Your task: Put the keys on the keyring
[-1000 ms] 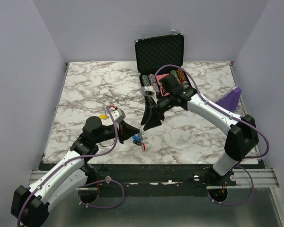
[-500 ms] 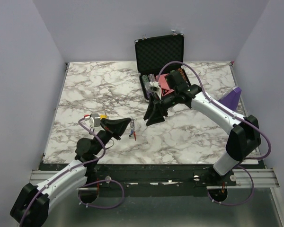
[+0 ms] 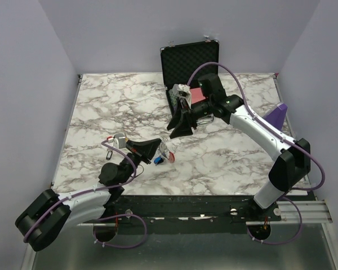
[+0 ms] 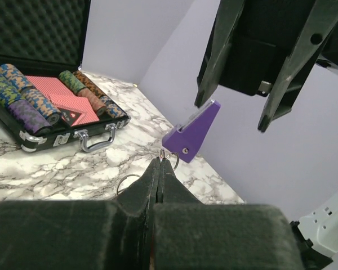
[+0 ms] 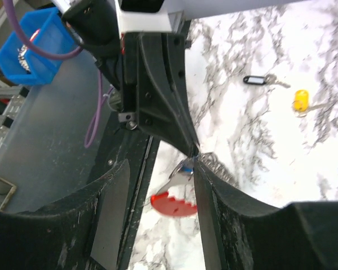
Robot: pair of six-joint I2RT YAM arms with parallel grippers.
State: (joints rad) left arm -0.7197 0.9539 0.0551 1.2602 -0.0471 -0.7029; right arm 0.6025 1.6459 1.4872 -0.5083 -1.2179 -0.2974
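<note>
My left gripper (image 3: 160, 145) is shut on the silver top of the keyring (image 3: 168, 156). The keyring's red part (image 5: 173, 205) hangs below the pinched tip, well above the table. One small blue piece hangs with it. In the left wrist view, thin wire rings (image 4: 172, 160) stick out past the shut fingertips. My right gripper (image 3: 177, 127) is open, above and just behind the keyring, with nothing between its fingers (image 5: 110, 214). Two loose keys lie on the marble: one with a black tag (image 5: 258, 80) and one with a yellow tag (image 5: 301, 100).
An open black case (image 3: 190, 62) with poker chips and red cards stands at the back of the table, behind the right arm. A purple wedge (image 3: 275, 119) sits at the right edge. A blue bin (image 5: 39, 48) is off the table's near side.
The right gripper has drawn back toward the case and opened wider. The left arm has folded lower, and its gripper has lifted the keyring slightly up and away from the near edge.
</note>
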